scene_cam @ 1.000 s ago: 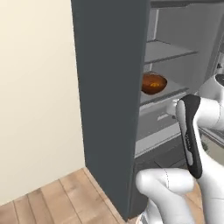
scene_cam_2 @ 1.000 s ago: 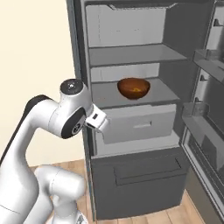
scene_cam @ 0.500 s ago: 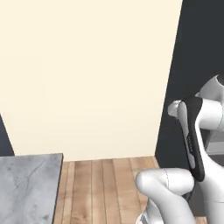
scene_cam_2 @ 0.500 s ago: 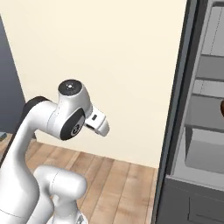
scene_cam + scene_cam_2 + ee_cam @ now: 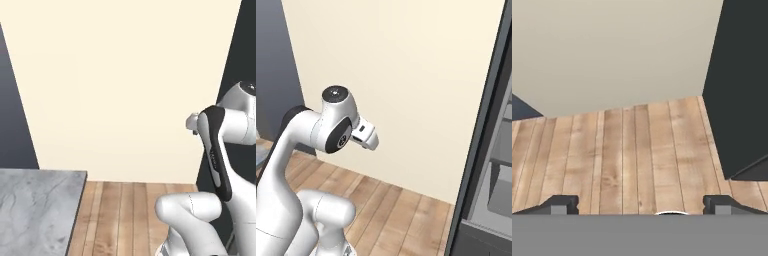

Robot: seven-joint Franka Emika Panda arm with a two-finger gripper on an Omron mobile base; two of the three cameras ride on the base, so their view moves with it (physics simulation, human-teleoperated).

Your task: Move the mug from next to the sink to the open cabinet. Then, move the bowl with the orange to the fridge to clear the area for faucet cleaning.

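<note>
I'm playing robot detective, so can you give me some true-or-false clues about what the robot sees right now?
1. The end effector is holding an orange. False: it is open and holds nothing.
2. The floor is made of wooden planks. True.
3. The wall is bright green. False: it is pale cream.
4. A grey marble counter sits at the lower left of the left base view. True.
5. The end effector points down toward the floor. True.
</note>
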